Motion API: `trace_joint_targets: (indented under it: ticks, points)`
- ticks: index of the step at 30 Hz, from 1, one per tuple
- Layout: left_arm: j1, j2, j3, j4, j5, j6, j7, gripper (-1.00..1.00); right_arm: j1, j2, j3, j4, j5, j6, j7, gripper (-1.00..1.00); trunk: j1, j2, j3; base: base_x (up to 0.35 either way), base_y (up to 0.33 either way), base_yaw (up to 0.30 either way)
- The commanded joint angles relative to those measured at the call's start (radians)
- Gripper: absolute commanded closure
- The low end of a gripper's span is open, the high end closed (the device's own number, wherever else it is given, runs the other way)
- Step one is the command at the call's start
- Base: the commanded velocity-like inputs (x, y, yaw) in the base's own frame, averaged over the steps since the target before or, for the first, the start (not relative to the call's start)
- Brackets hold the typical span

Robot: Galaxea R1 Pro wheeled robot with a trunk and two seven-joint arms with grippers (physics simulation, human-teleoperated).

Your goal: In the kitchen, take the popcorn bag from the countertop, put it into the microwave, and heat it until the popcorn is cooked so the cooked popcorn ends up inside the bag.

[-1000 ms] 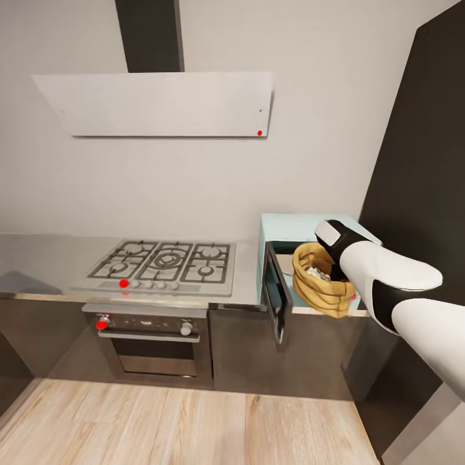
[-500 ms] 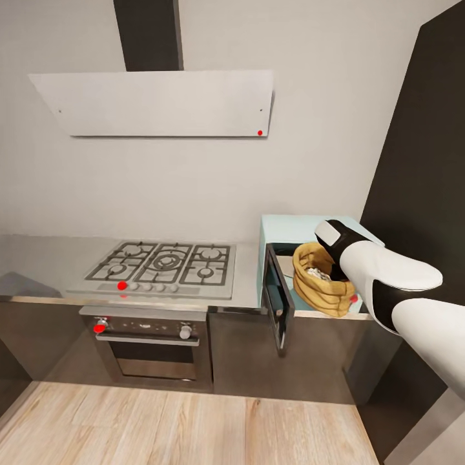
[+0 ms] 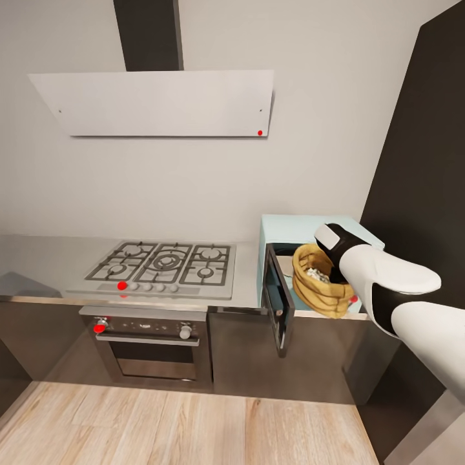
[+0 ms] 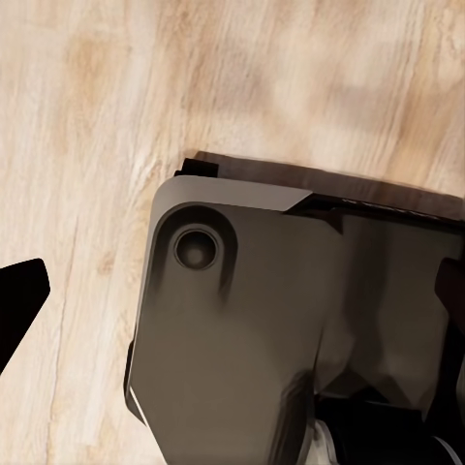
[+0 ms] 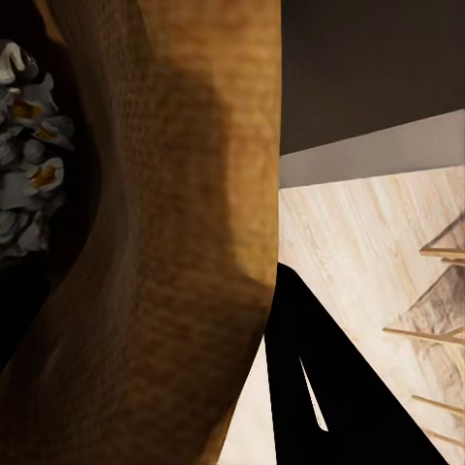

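Note:
The tan popcorn bag hangs at the mouth of the pale-blue microwave, whose dark door stands swung open to the left. Whitish popcorn shows inside the sack. My right gripper is behind the bag's rim and shut on it, its fingers mostly hidden. In the right wrist view the burlap wall of the bag is very close, with popcorn inside and one black finger beside it. My left gripper hangs open over the wood floor above the robot's base.
The grey countertop carries a steel gas hob, with an oven below and an extractor hood above. A tall dark cabinet stands right of the microwave. The pale wood floor lies in front.
My right arm has nudged the bag slightly further toward the microwave's opening. The view shifted a little early on. The door has not moved.

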Motion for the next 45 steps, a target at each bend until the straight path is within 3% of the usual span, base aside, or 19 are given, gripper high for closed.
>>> trace_joint_targets:
  ticks: [1, 14, 45]
  points:
    - [0.0, -0.001, 0.004, -0.003, 0.001, 0.006, 0.001, -1.0, 0.003, 0.0, -0.004, -0.002, 0.001, -0.001, -0.001, 1.0, 0.001, -0.002, -0.002, 0.0, 0.0, 0.0]
    - [0.0, -0.001, 0.004, -0.003, 0.0, 0.006, 0.001, -1.0, 0.032, -0.01, 0.001, -0.002, 0.005, -0.022, 0.023, 1.0, 0.001, -0.002, -0.002, 0.0, 0.0, 0.0]
    - [0.0, -0.001, 0.004, -0.003, 0.0, 0.006, 0.001, -1.0, 0.033, -0.012, 0.013, -0.002, 0.005, -0.021, 0.024, 1.0, 0.001, -0.002, -0.002, 0.086, 0.0, 0.0]
